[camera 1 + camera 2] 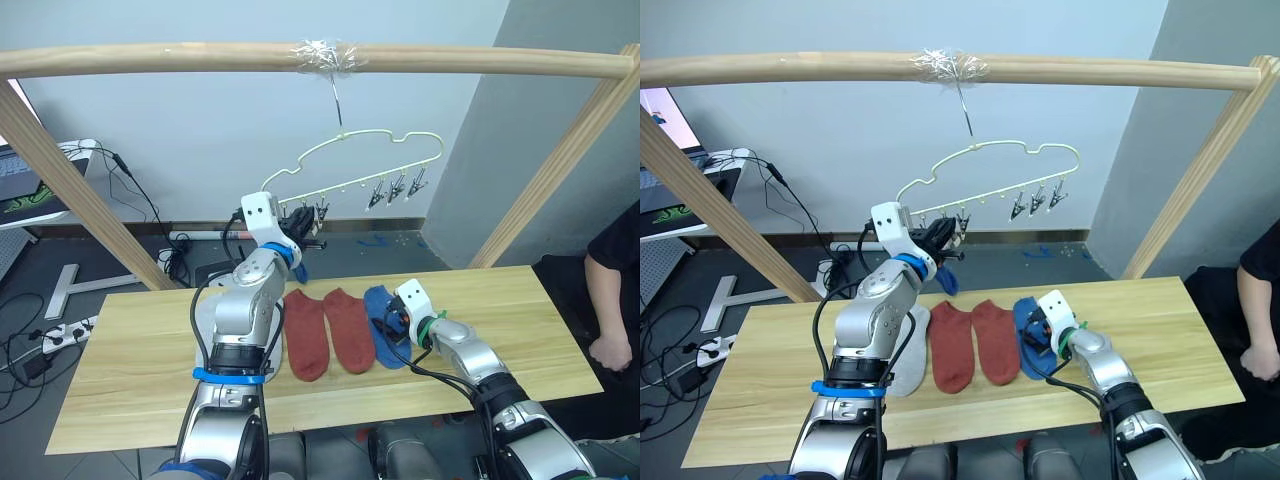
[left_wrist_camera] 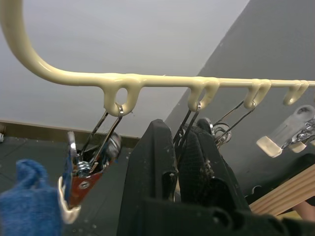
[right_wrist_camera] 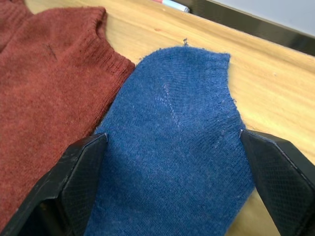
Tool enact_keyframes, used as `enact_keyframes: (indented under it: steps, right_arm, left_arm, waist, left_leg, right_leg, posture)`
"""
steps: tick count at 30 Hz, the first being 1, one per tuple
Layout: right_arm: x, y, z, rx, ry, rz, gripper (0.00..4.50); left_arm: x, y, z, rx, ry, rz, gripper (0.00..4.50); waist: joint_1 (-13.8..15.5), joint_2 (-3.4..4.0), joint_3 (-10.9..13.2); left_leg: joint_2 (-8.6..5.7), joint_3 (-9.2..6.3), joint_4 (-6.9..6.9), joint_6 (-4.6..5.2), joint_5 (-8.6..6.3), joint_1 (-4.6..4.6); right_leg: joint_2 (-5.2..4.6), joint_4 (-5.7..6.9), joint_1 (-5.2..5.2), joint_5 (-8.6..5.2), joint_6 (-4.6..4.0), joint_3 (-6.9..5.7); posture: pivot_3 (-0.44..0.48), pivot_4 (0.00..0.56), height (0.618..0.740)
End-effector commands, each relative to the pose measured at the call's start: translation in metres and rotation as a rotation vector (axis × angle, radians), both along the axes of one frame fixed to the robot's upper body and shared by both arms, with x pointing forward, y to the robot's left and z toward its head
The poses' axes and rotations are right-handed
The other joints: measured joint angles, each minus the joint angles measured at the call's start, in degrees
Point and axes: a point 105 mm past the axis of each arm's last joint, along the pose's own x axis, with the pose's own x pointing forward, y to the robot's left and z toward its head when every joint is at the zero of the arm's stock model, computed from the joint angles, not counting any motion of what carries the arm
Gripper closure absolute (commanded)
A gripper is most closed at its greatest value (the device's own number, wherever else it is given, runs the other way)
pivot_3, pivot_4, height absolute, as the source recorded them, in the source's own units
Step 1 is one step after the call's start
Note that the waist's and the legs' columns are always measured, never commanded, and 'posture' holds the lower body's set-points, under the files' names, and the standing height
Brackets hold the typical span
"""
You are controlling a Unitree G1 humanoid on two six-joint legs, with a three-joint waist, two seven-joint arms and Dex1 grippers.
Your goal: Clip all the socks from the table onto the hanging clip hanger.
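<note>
Socks (image 1: 325, 331) lie side by side on the table (image 1: 130, 370), below the clip hanger (image 1: 350, 170)

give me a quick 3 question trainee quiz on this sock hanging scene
1. True or false: the two rust red socks lie side by side on the table.
2. Which sock do the open fingers of the right hand straddle? A) grey B) blue C) rust red
3. Fill in: the left hand is raised to the clips of the ____ that hangs from the wooden bar.

Key:
1. True.
2. B, the blue sock flat on the table.
3. Clip hanger; its fingers sit closed round one clip, with a blue sock at the next clip.
</note>
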Motion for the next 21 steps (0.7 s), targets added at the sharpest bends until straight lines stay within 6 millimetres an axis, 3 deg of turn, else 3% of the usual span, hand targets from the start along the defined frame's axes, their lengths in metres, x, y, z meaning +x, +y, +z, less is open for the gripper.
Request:
enact_keyframes:
  steps: [1,5,11,16,21]
  right_arm:
    - [-0.023,-0.003,-0.030,-0.077,0.105,0.072,0.94]
    - [-0.031,-0.015,-0.036,-0.135,0.105,0.094,2.34]
    - [-0.036,-0.038,-0.024,-0.185,-0.002,0.111,4.35]
    - [-0.028,-0.039,0.025,-0.213,-0.206,0.158,4.43]
    - [-0.014,-0.009,0.087,-0.164,-0.411,0.173,4.43]
  left_arm:
    - [-0.002,0.000,0.009,-0.001,-0.027,-0.005,4.35]
    - [-0.002,0.003,0.009,0.000,-0.025,-0.003,4.35]
    - [-0.003,-0.008,0.004,-0.046,0.032,-0.087,4.35]
    - [-0.001,-0.005,0.005,-0.231,0.137,-0.095,4.35]
    - [-0.003,-0.004,0.005,-0.376,0.230,-0.116,4.35]
  waist:
    - [0.0,0.01,0.0]
    - [0.0,0.04,-0.1]
    - [0.4,0.08,-0.2]
    - [0.1,0.07,-0.2]
    - [-1.4,0.07,-0.2]
  left_leg:
    - [0.00,0.00,0.00,0.00,0.00,0.04]
    - [-0.01,-0.01,0.00,0.00,0.00,0.15]
    - [-0.12,-0.03,0.03,0.00,0.00,0.24]
    - [-0.25,-0.03,0.06,0.00,0.00,0.21]
    - [-0.25,-0.14,0.00,0.01,0.00,0.17]
  right_leg:
    - [0.00,0.00,0.03,0.00,0.01,0.00]
    - [0.00,0.03,0.12,-0.15,0.25,0.00]
    - [-0.09,-0.08,0.34,-0.18,0.30,0.02]
    - [-0.14,-0.12,0.38,-0.19,0.33,0.15]
    - [-0.10,-0.06,0.25,-0.17,0.36,0.15]
  posture:
    - [0.202,0.146,0.740]
    - [0.213,0.148,0.740]
    - [0.206,0.151,0.740]
    - [0.206,0.151,0.740]
    - [0.201,0.153,0.740]
